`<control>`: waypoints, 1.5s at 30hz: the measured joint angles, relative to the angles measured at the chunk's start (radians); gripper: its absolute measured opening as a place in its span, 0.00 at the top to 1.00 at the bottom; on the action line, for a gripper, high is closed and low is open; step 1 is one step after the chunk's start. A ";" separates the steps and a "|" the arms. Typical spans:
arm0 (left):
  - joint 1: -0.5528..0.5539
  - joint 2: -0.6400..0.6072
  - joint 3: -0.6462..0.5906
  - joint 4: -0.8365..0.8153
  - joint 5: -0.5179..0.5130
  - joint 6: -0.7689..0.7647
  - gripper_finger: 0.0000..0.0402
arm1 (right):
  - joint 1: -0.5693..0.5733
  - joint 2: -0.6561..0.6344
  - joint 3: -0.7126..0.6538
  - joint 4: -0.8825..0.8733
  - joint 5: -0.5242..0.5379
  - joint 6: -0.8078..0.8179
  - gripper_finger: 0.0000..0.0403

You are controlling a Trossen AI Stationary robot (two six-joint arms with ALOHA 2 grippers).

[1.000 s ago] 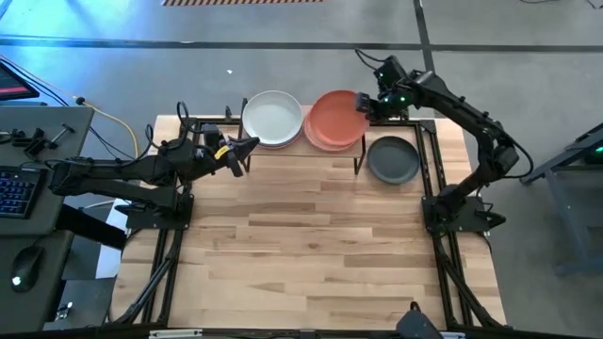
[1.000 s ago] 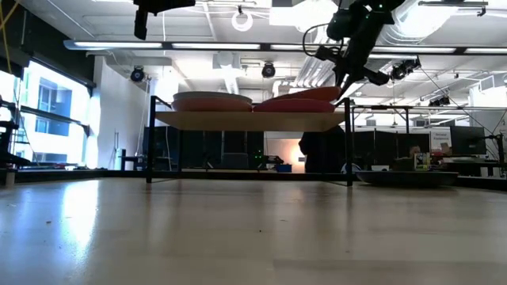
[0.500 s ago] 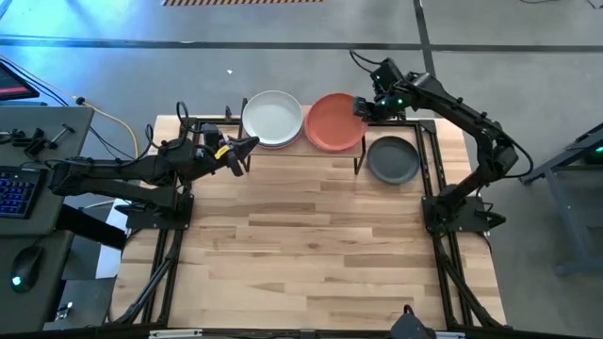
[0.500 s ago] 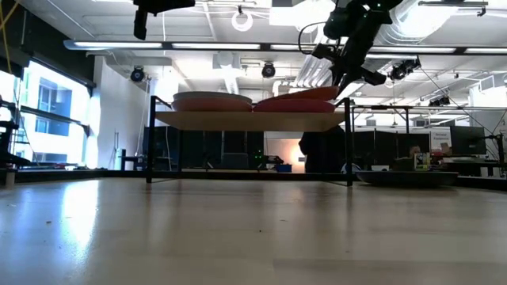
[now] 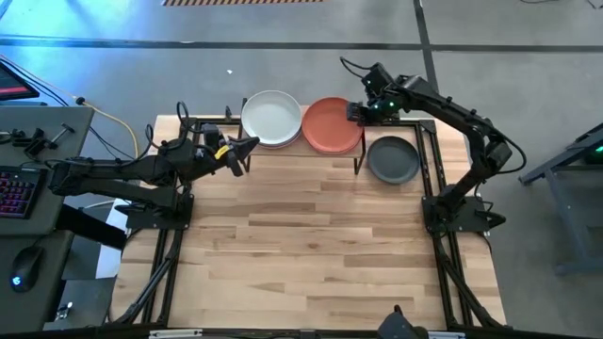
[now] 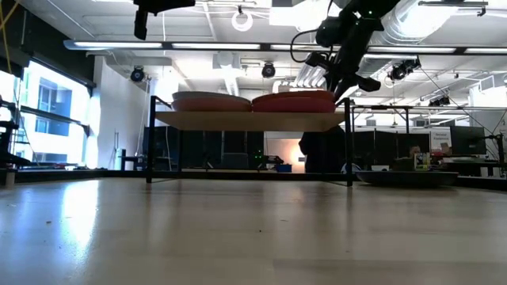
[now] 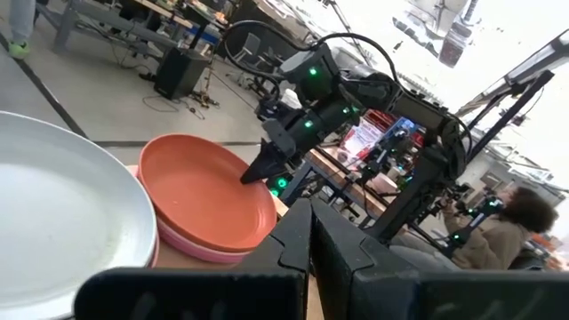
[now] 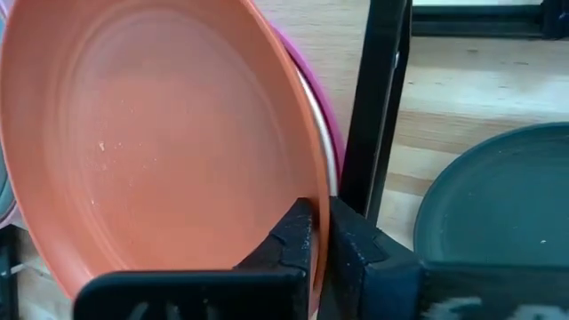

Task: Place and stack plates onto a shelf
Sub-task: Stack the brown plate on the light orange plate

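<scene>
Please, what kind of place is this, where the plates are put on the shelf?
Probably a robotics lab or workshop, not a home. Behind the shelf there are open ceiling pipes with strip lights, workbenches with equipment, and a keyboard beside the table.

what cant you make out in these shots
- Plates under the terracotta plate on the shelf: high view shows only the top one; right wrist view shows just a white rim and a pink rim.
- Plates under the white plate: covered from above.
- Dark grey plate: cut off in right wrist view.
- Left gripper: fingers out of frame in the low view.
</scene>
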 joint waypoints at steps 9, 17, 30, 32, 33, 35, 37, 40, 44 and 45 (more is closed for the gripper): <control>0.000 0.000 0.000 0.000 0.004 -0.016 1.00 | 0.001 -0.001 0.000 -0.008 0.006 -0.047 0.81; 0.000 0.000 0.000 0.000 0.006 -0.020 1.00 | -0.002 -0.017 0.000 -0.024 0.008 -0.086 0.68; 0.000 0.000 0.000 0.000 0.006 -0.021 1.00 | -0.039 -0.088 -0.001 -0.057 0.001 -0.221 0.67; 0.000 0.000 0.000 0.000 0.003 -0.021 1.00 | -0.049 -0.125 -0.001 -0.068 0.005 -0.249 0.67; 0.000 0.000 0.000 0.000 -0.002 -0.021 1.00 | -0.055 -0.144 -0.001 -0.077 0.008 -0.266 0.67; 0.000 0.000 0.000 0.000 -0.004 -0.021 1.00 | -0.058 -0.181 -0.001 -0.096 0.035 -0.296 0.67; 0.000 0.000 0.000 0.000 -0.005 -0.021 1.00 | -0.054 -0.214 -0.001 -0.118 0.064 -0.334 0.68; 0.000 0.000 0.000 0.000 -0.005 -0.021 1.00 | -0.035 -0.270 -0.036 -0.112 0.100 -0.357 0.71; 0.000 0.000 0.000 0.000 -0.005 -0.021 1.00 | -0.027 -0.367 -0.203 -0.005 0.133 -0.332 0.85; 0.000 0.000 0.000 0.000 -0.005 -0.021 1.00 | -0.028 -0.395 -0.267 0.043 0.132 -0.309 0.91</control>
